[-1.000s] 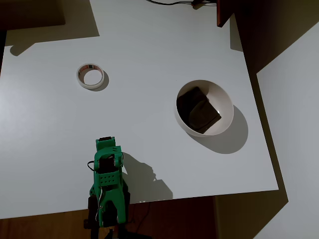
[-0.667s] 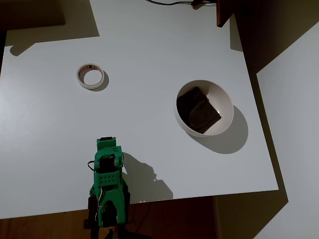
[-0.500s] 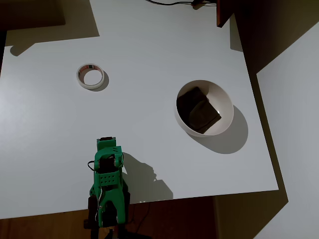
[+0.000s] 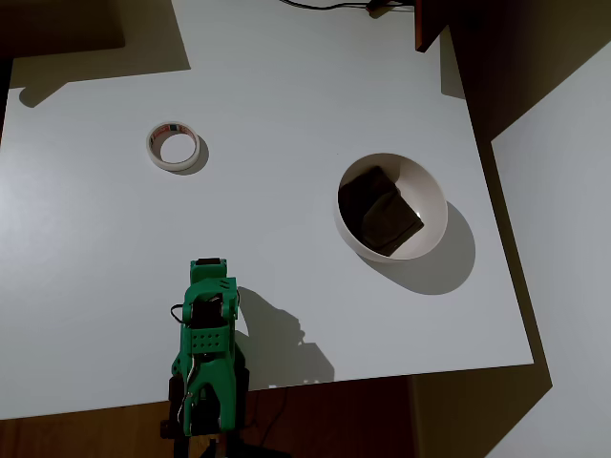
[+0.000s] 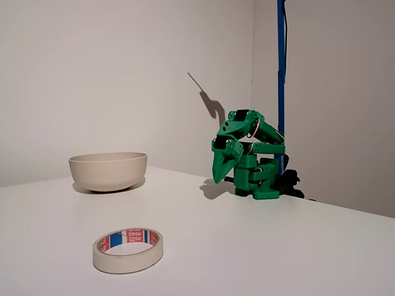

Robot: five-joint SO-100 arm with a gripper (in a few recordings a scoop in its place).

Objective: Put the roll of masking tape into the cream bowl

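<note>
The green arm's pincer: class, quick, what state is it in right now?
Pincer: fingers look closed together, pointing down, holding nothing; the off-white masking tape roll lies apart on the table.

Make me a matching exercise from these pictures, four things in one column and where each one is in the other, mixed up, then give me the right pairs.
Things:
1. roll of masking tape
2. dark brown cloth
3. cream bowl
4. hand

Places or states:
A. folded down by the green arm's base, holding nothing
B. lying flat on the bare table, apart from the bowl
C. inside the bowl
D. standing on the table with a cloth in it

Pairs: 1-B, 2-C, 3-D, 4-A
</note>
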